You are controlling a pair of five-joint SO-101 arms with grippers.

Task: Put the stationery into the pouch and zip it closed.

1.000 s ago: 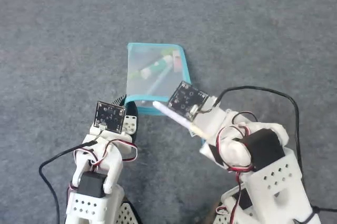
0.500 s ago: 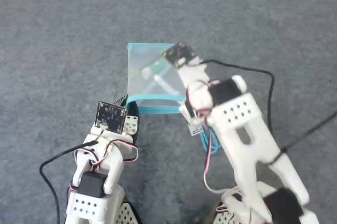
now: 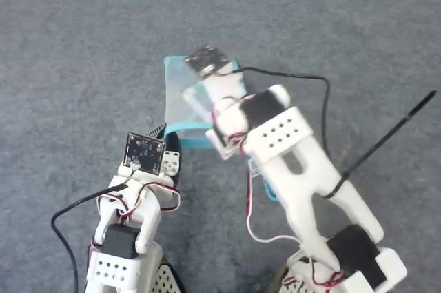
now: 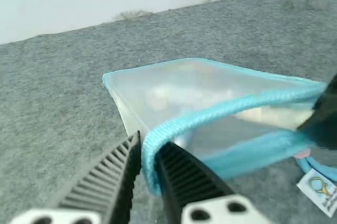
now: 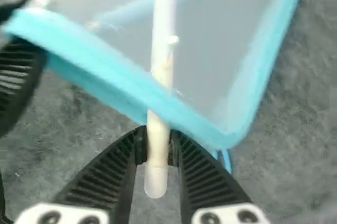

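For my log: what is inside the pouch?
The white pen, gripped by the right gripper, extends inside the pouch. Pale things show through its wall; their kind is unclear.

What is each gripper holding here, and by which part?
Left gripper pinches the pouch by the blue zipper edge at its open mouth. Right gripper holds the white pen near its rear end, the front inside the pouch.

The left arm (image 3: 131, 217) was folded low, close to its base. The left gripper (image 4: 146, 174) was closed on the rim of the pouch (image 4: 210, 89), with one finger on each side. The right arm (image 3: 296, 169) was stretched forward and angled toward the left arm's side. The right gripper (image 5: 156, 163) was clamped on a pen (image 5: 163, 50) near its end, the fingers almost parallel.
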